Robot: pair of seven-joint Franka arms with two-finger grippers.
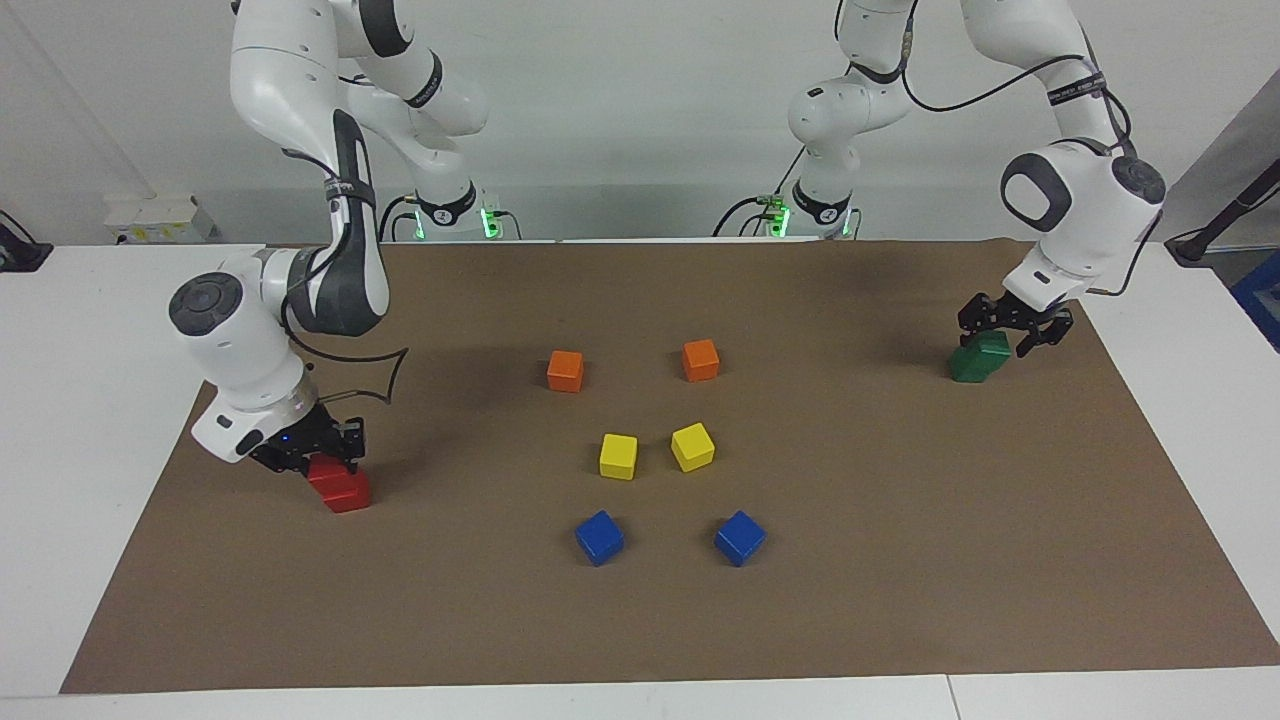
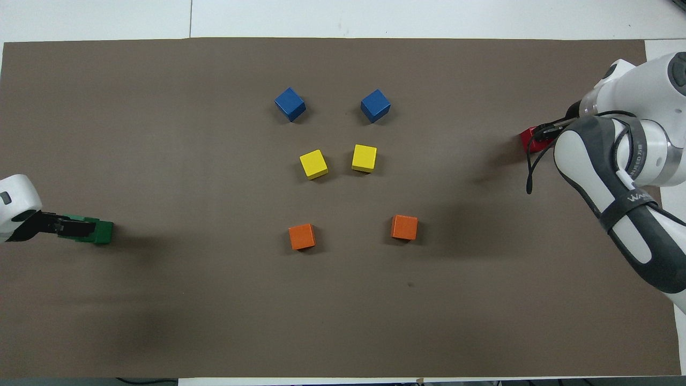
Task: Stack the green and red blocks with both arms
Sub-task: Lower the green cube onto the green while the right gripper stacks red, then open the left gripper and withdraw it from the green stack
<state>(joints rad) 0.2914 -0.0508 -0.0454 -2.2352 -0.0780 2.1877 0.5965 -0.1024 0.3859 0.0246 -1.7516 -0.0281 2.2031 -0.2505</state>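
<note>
Two dark green blocks (image 1: 978, 360) sit one on the other at the left arm's end of the mat. My left gripper (image 1: 1008, 338) is open at the upper green block, which rests a little askew on the lower one. The green blocks also show in the overhead view (image 2: 102, 232), partly under the left gripper (image 2: 72, 226). Two bright red blocks (image 1: 342, 488) sit stacked at the right arm's end. My right gripper (image 1: 318, 462) is shut on the upper red block. In the overhead view only a corner of red (image 2: 527, 140) shows beside the right gripper (image 2: 542, 133).
In the middle of the brown mat (image 1: 900, 560) stand two orange cubes (image 1: 565, 371) (image 1: 701, 360) nearest the robots, two yellow cubes (image 1: 618, 456) (image 1: 692, 446) farther out, and two blue cubes (image 1: 599, 537) (image 1: 740, 538) farthest.
</note>
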